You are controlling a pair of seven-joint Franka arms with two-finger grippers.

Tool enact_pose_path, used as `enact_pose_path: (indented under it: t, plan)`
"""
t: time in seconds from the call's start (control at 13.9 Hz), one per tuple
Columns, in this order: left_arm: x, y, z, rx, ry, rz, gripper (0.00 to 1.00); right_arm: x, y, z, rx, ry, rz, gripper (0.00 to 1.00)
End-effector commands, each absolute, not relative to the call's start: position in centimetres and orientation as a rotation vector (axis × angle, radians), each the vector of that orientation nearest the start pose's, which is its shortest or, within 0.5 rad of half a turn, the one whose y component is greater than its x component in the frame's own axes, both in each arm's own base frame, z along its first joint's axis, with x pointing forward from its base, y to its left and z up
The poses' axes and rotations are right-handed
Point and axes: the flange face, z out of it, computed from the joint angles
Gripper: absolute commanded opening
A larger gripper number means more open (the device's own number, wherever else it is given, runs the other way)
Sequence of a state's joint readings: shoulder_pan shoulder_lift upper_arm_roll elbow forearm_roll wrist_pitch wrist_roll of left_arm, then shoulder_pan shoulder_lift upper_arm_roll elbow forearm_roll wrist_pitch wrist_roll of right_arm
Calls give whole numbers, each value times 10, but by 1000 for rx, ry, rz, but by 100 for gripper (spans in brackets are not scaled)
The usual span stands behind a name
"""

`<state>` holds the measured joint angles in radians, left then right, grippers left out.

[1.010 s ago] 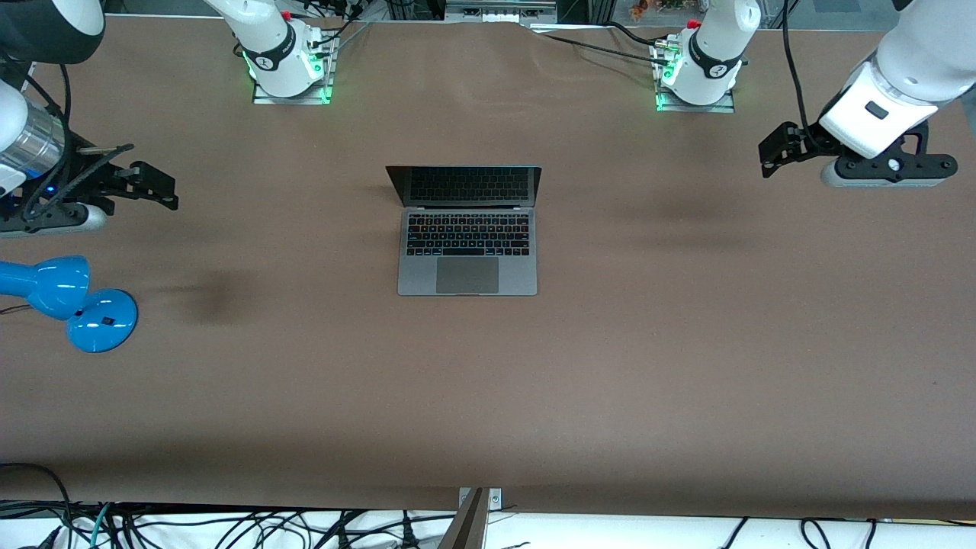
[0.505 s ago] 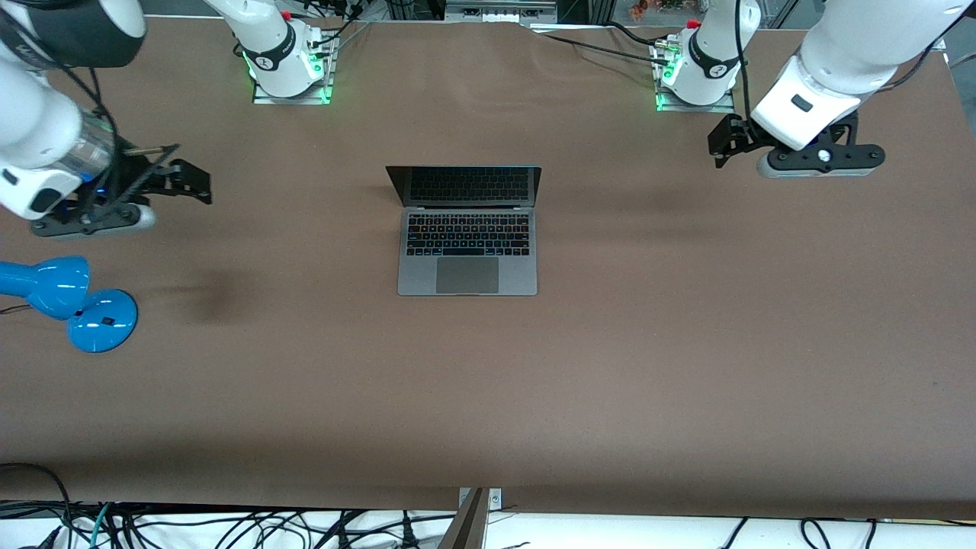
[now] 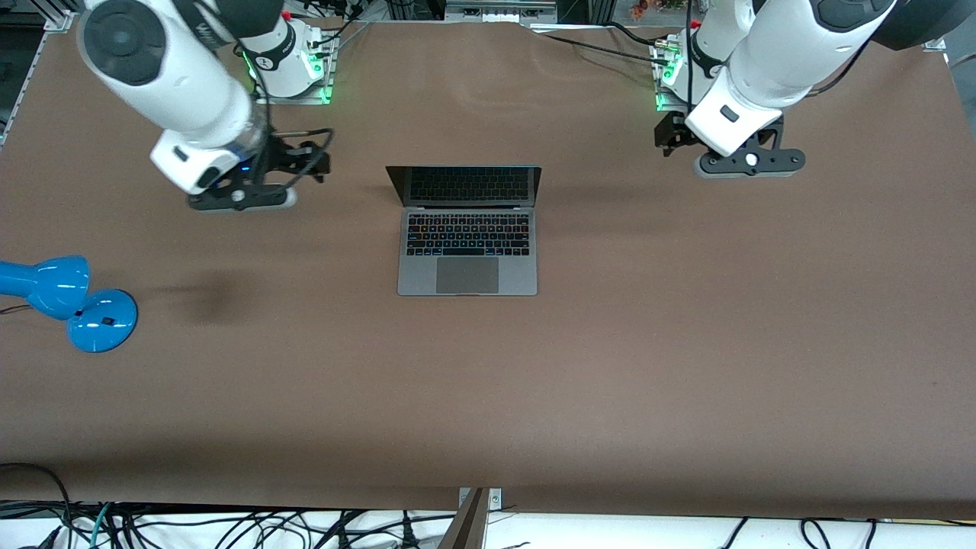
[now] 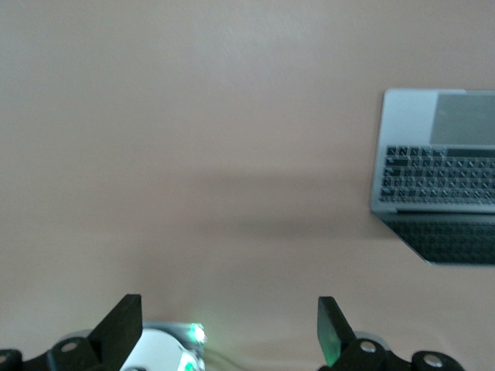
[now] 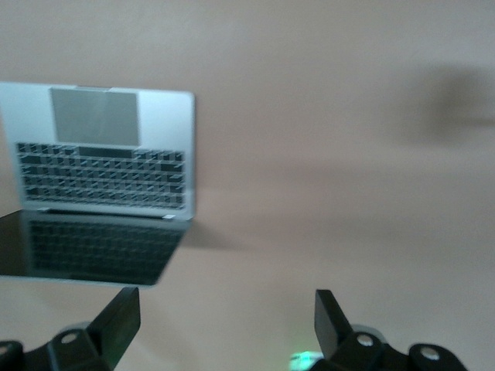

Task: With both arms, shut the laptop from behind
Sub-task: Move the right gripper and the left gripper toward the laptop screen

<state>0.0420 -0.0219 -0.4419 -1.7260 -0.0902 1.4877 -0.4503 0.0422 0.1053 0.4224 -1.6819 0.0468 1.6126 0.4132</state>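
Front view: the laptop sits open mid-tabletop; both arms have swung inward over the last second, right end effector and left end effector now flanking its lid. Wrist views: both end effectors spread wide, empty; you have yet to touch the lid.

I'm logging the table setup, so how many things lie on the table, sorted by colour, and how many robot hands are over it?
Grey: 1, the open laptop.
Blue: 1, the desk lamp.
Black hands: 2, the left hand and the right hand, both open over bare table.
Total: 4.
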Motion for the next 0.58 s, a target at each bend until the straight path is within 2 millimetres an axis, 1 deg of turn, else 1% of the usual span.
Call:
enact_pose_path:
  t: [0.0,0.07,0.22,0.29,0.36,0.5]
  plan:
    - [479,-238,551,-3111,-71,450,100,498,290,509,-3078,21,360,100]
    - [476,-251,543,-3109,-43,478,100,492,305,500,-3083,24,388,100]
    - [475,-266,533,-3124,-138,564,100,481,329,485,-3096,42,437,100]
    - [474,-273,529,-3147,-222,640,100,479,334,476,-3098,58,470,99]
    - [473,-279,525,-3153,-250,689,100,476,338,469,-3072,64,524,91]
    - [463,-304,514,-3142,-207,729,99,467,348,455,-2953,105,677,67]
